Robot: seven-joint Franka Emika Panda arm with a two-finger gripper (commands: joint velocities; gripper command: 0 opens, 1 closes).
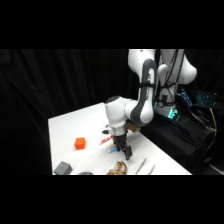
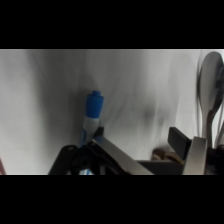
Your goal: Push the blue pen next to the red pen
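Observation:
The blue pen (image 2: 93,107) lies on the white table with its white end toward the gripper, just ahead of the left fingertip (image 2: 99,133) and touching or nearly touching it. My gripper (image 2: 139,136) is open, with nothing between its fingers. In the side view the gripper (image 1: 125,154) is down at the table, and the blue pen (image 1: 113,149) shows as a small blue spot to its left. The red pen (image 1: 106,140) lies slanted a little further left and back, a short gap from the blue one.
An orange cube (image 1: 80,143) sits left of the pens. A grey block (image 1: 62,168) and a brown object (image 1: 117,170) lie at the front edge, with thin silver utensils (image 1: 142,165) beside them. A metal spoon lies right of the gripper.

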